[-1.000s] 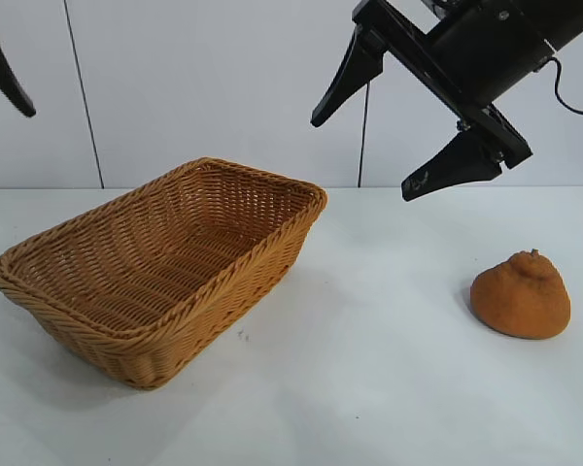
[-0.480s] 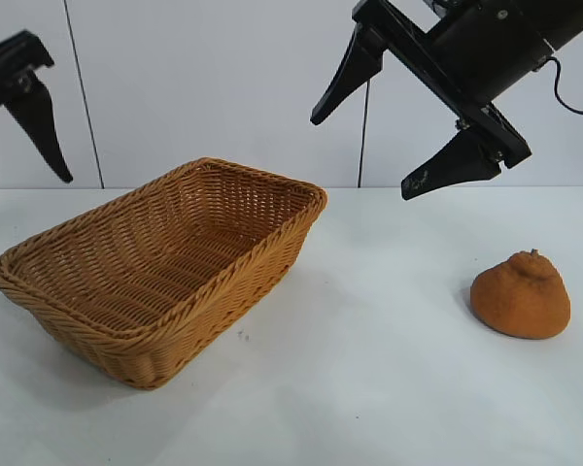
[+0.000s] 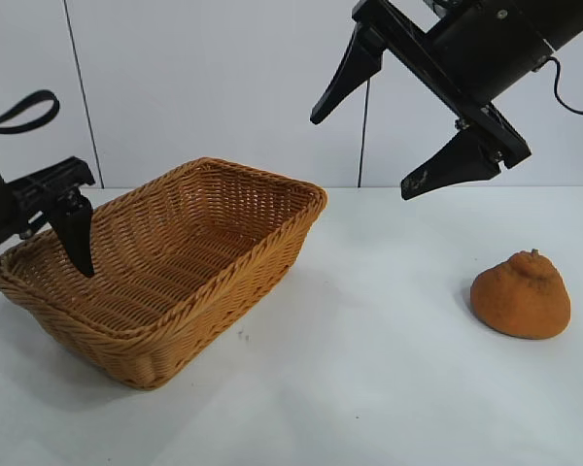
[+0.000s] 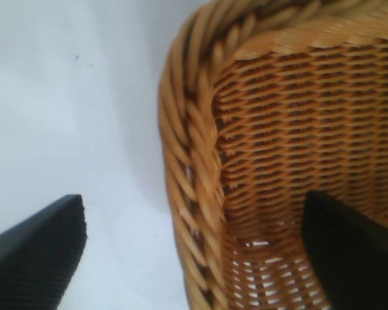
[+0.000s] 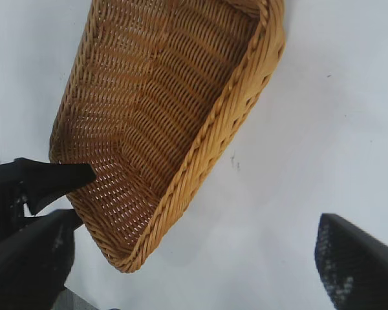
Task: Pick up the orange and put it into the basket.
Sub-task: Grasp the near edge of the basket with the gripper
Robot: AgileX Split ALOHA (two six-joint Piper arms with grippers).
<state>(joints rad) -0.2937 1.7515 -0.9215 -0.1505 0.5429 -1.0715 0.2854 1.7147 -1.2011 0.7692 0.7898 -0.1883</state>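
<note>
Your left hand (image 3: 29, 282) stood wide at the basket's (image 3: 223, 282) left end, one finger (image 3: 76, 238) dipping inside the rim and the other outside it, so the braided rim sat between them without touching either. No writing could be read anywhere. The orange (image 3: 521, 295) lay on the bench (image 3: 369, 388), well apart from the basket, to its right, with nothing between the two. Your right hand (image 3: 408, 136) hung high above the bench, between basket and orange, tilted downward, fingers spread wide and empty.
</note>
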